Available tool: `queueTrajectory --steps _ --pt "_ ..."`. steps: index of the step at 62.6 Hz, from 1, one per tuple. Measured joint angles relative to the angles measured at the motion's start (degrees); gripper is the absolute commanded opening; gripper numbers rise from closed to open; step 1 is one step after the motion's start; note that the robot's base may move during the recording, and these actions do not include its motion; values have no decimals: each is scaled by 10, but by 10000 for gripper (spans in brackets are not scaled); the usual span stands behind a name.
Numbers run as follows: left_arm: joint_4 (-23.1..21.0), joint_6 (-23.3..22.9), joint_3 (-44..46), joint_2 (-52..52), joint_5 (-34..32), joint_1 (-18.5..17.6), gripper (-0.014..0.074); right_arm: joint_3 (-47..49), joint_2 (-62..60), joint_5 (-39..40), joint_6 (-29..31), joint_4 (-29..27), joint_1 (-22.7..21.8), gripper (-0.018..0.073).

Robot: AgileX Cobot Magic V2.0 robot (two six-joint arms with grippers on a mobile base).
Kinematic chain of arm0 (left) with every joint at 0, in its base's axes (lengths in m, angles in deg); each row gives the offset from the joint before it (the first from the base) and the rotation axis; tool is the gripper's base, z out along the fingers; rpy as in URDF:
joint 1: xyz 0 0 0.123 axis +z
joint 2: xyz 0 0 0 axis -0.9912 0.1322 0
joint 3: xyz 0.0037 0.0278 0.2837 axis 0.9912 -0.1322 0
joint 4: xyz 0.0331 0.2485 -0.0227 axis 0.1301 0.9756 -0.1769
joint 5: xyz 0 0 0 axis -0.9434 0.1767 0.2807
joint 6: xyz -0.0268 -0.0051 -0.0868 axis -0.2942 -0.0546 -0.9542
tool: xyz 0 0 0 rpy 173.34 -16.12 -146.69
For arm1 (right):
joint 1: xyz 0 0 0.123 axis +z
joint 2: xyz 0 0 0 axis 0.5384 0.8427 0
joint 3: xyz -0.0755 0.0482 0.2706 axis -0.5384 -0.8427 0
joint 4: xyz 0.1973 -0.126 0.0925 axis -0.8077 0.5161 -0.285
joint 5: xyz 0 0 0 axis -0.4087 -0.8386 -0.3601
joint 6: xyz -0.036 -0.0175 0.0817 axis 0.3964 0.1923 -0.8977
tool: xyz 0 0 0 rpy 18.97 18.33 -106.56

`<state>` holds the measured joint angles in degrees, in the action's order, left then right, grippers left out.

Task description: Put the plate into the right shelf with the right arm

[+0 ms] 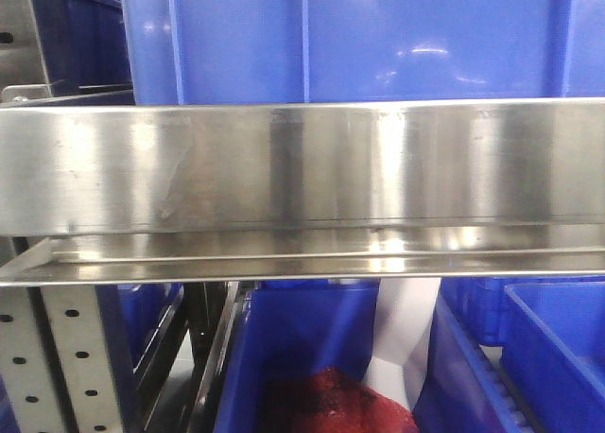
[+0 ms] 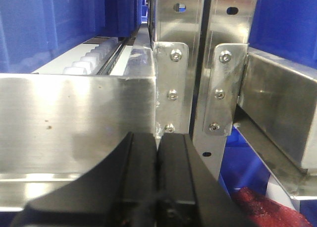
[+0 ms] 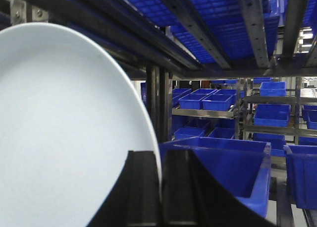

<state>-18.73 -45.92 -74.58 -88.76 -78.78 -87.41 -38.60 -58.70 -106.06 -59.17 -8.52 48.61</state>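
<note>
The white plate (image 3: 64, 128) fills the left half of the right wrist view, standing on edge. My right gripper (image 3: 159, 155) is shut on its rim, one black finger on each side. Dark rails of the right shelf (image 3: 208, 43) run overhead with the ribbed undersides of blue bins above them. In the front view a broad brushed steel rail of the right shelf (image 1: 302, 168) spans the frame; neither gripper shows there. My left gripper (image 2: 157, 137) is shut with nothing between its fingers, close in front of a steel rail (image 2: 74, 118) and bolted uprights (image 2: 171, 88).
Blue bins stand above (image 1: 359, 36) and below (image 1: 558, 348) the rail. A dark red lump (image 1: 326, 405) lies in a lower bin. A white shape (image 1: 406, 329) shows between bins; what it is I cannot tell. A blue bin (image 3: 233, 162) sits right of the right gripper, with more racks of bins (image 3: 208, 100) behind.
</note>
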Motion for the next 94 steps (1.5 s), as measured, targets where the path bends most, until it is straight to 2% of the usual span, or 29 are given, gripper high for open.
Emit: queueTrajectory --steps 9,22,33,43,58,64,75,84,94 --pt "0 0 0 0 0 0 -47 32 61 26 0 -6 0 64" --pt "0 0 0 0 0 0 -47 135 244 41 0 -10 0 64" --pt "0 0 0 0 0 0 -47 204 381 84 0 -11 0 64" --pt "0 0 0 0 0 0 -47 251 487 115 0 -12 0 68" --pt "0 0 0 0 0 0 -47 287 601 116 0 -12 0 74" --pt "0 0 0 0 0 0 -47 292 630 116 0 -12 0 132" --pt "0 0 0 0 0 0 -47 292 652 113 0 -13 15 332" --pt "0 0 0 0 0 0 -47 293 654 111 0 -14 36 450" --pt "0 0 0 0 0 0 -47 293 654 111 0 -14 39 477"
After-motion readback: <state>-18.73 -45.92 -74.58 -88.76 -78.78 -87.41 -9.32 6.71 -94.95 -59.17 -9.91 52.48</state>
